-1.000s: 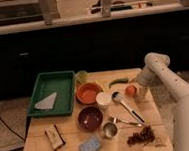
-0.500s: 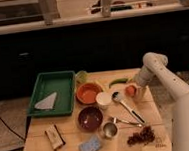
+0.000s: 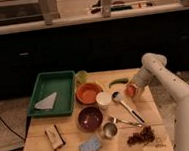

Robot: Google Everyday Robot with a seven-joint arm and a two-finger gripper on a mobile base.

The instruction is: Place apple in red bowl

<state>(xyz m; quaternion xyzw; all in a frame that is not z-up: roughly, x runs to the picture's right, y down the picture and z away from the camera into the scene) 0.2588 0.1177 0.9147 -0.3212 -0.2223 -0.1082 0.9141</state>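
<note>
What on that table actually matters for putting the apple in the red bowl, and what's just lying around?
Part of the job: apple; claw, right at the apple; dark red bowl or orange bowl, unclear which is meant.
Just lying about: green tray, white cup, spoon, green vegetable, metal cup, grapes, blue sponge.

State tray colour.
Green tray, camera view, the only one. The gripper is at the apple, right of the tray.
</note>
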